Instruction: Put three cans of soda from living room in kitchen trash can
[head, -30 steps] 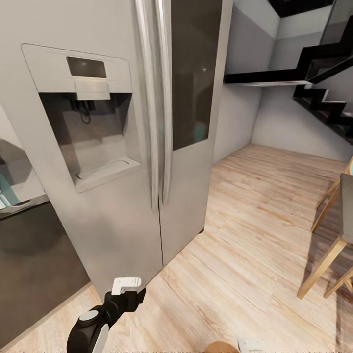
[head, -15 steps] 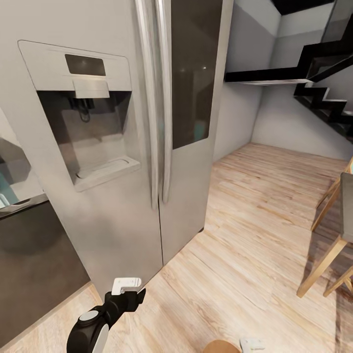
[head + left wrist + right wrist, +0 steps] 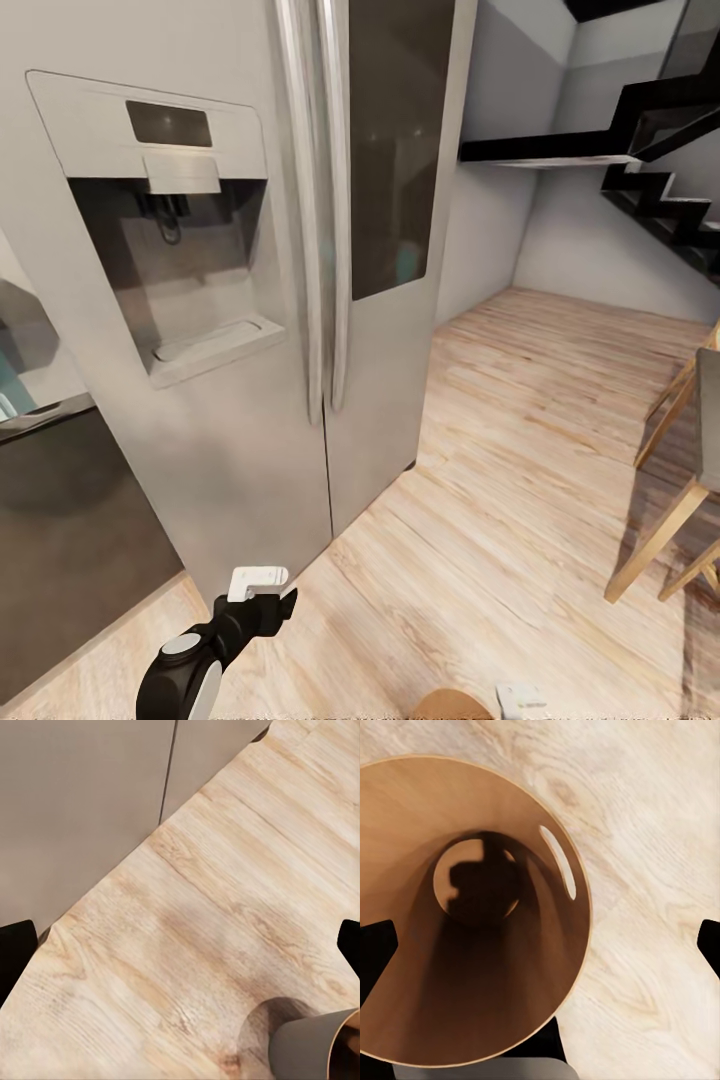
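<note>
The tash can (image 3: 472, 967) is a round tapered bin with a glossy brown inside, and it stands on the wood floor. My right gripper (image 3: 540, 945) hangs open straight above its mouth, one black fingertip (image 3: 376, 949) at each side. Nothing is between them, and only a shadow lies on the bin's bottom. In the head view its rim (image 3: 452, 704) peeks in at the lower edge. My left gripper (image 3: 180, 945) is open and empty over bare floor, with the bin's grey side (image 3: 311, 1050) beside it. The can of soda is out of view.
A tall steel fridge (image 3: 230, 300) with a water dispenser (image 3: 180, 240) stands close ahead on the left, and a dark cabinet (image 3: 70, 530) sits beside it. Wooden chair legs (image 3: 660, 540) are at the right, black stairs (image 3: 660, 200) at the back right. Wood floor (image 3: 520, 450) stretches between.
The head view has drifted slightly, so the fridge sits a little further left and up. Both arms and the bin keep their places.
</note>
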{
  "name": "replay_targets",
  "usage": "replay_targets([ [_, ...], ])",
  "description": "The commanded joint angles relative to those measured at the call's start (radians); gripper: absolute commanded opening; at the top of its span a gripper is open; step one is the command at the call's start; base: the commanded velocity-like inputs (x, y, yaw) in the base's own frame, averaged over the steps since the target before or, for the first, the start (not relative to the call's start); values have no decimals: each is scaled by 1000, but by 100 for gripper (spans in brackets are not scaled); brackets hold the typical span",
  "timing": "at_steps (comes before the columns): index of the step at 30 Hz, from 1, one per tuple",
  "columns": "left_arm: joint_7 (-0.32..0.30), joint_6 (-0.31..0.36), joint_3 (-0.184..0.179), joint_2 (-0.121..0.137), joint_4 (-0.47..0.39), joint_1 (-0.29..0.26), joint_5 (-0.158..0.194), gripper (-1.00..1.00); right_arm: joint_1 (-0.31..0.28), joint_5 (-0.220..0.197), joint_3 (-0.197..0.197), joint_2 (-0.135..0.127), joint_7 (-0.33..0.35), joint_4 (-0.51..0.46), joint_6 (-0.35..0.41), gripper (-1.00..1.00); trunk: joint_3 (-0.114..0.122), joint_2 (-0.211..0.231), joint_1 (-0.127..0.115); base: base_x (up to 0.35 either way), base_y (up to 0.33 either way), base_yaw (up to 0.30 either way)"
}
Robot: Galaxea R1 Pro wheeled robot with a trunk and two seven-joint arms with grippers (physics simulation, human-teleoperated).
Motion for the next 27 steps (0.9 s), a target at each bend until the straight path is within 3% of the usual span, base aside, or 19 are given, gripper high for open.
replay_targets([
  [1,0,0,0,0,0,0,0,100,0,0,0,0,0,0,0,100,-2,0,0,0,0,0],
  [14,-2,0,-1,0,0,0,0,100,-2,0,-1,-1,0,2,1,100,-22,0,0,0,0,0],
  [27,-1,-1,-25,0,1,0,0,100,-14,1,0,-4,0,2,0,100,-43,0,0,0,0,0],
])
